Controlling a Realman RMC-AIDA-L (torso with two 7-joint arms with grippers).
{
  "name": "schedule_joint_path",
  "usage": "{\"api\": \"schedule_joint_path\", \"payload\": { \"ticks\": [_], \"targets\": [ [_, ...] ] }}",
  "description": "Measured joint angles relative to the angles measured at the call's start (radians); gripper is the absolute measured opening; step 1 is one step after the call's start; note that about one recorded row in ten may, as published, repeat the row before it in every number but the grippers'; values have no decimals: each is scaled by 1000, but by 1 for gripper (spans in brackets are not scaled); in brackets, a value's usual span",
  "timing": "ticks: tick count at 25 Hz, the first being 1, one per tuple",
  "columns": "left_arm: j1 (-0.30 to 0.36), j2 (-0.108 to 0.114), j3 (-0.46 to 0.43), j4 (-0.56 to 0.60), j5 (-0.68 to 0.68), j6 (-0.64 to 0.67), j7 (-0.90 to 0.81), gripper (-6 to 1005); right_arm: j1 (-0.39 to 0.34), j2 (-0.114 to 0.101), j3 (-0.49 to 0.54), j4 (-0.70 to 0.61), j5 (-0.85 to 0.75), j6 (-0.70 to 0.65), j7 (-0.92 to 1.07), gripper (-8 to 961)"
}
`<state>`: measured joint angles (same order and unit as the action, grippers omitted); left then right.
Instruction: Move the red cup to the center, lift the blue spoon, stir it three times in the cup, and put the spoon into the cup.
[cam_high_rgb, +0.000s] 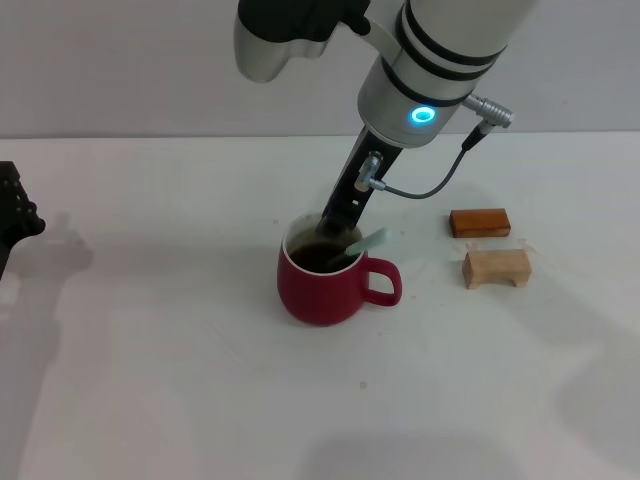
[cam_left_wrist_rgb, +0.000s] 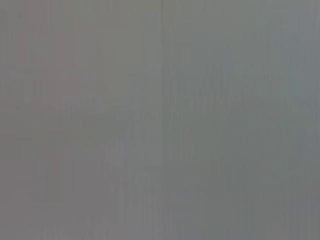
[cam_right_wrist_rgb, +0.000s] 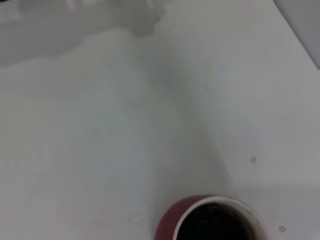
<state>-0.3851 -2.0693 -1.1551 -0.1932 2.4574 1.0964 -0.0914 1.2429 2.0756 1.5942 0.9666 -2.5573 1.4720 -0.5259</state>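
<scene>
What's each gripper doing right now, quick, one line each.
Right gripper: down at the red cup, at the blue spoon in it; grip cannot be told.
Left gripper: parked at the table's left edge; state cannot be told.

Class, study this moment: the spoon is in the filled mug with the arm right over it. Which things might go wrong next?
1. The red cup holds dark liquid well below its rim; brisk stirring by the right gripper may slop it onto the white table.
2. The blue spoon leans on the rim, so it might tip out once released.
3. The arm reaches close to the rim; a sideways move might shove the cup.
</scene>
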Motion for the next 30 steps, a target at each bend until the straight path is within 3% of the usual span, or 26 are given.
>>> {"api": "schedule_joint_path", "payload": {
  "ticks": [5, 7, 8, 9, 10, 11, 12, 13, 14, 15, 16, 17, 22, 23, 24, 25, 26, 27, 28, 30],
  "targets": [
    [1, 0, 0, 0, 0, -1, -3, 2, -67, 1, -33, 76, 11, -86, -4, 379],
    [1, 0, -4, 0, 0, -1, -6, 2, -201, 1, -113, 237, 9, -258, 3, 382],
    [1, 0, -5, 0, 0, -2, -7, 2, -201, 1, -113, 237, 9, -258, 3, 382],
    [1, 0, -7, 0, 0, -2, -7, 2, -311, 1, -158, 351, -12, -394, 10, 382],
    [2, 0, -8, 0, 0, -2, -8, 2, -311, 1, -158, 351, -12, -394, 10, 382],
    [2, 0, -9, 0, 0, -3, -8, 2, -360, 1, -174, 393, -29, -458, 14, 382],
    [1, 0, -9, 0, 0, -3, -8, 2, -453, 3, -203, 456, -62, -576, 23, 382],
    [1, 0, -9, 0, 0, -3, -8, 2, -453, 3, -203, 456, -62, -576, 23, 382],
    [1, 0, -9, 0, 0, -3, -8, 2, -503, 3, -220, 480, -77, -644, 26, 382],
    [1, 0, -9, 0, 0, -4, -8, 2, -590, 4, -252, 507, -115, -784, 30, 382],
    [0, 0, -9, 0, 0, -6, -8, 2, -661, 5, -274, 515, -153, -901, 40, 382],
    [0, 0, -9, 0, 0, -6, -8, 2, -661, 5, -274, 515, -153, -901, 40, 382],
    [-1, 0, -5, -12, 0, -22, -8, 2, -844, 5, -315, 478, -189, -1268, 53, 381],
    [-1, 0, -5, -12, 0, -22, -8, 2, -844, 5, -315, 478, -189, -1268, 53, 381],
    [-1, 0, -3, -13, 0, -25, -8, 2, -913, 5, -332, 449, -190, -1419, 53, 381],
    [-1, 0, -2, -13, 0, -27, -8, 2, -913, 5, -332, 449, -190, -1419, 53, 381],
    [-1, 0, -2, -13, 0, -28, -8, 2, -958, 5, -342, 425, -190, -1523, 53, 381],
    [-1, 0, -2, -14, 0, -29, -8, 2, -1026, 5, -357, 376, -188, -1690, 54, 381],
    [-2, 0, -2, -14, 0, -29, -8, 2, -1026, 5, -357, 376, -188, -1690, 54, 381],
    [-2, 0, -2, -14, 0, -29, -9, 2, -1078, 7, -374, 318, -172, -1859, 56, 381]
  ]
}}
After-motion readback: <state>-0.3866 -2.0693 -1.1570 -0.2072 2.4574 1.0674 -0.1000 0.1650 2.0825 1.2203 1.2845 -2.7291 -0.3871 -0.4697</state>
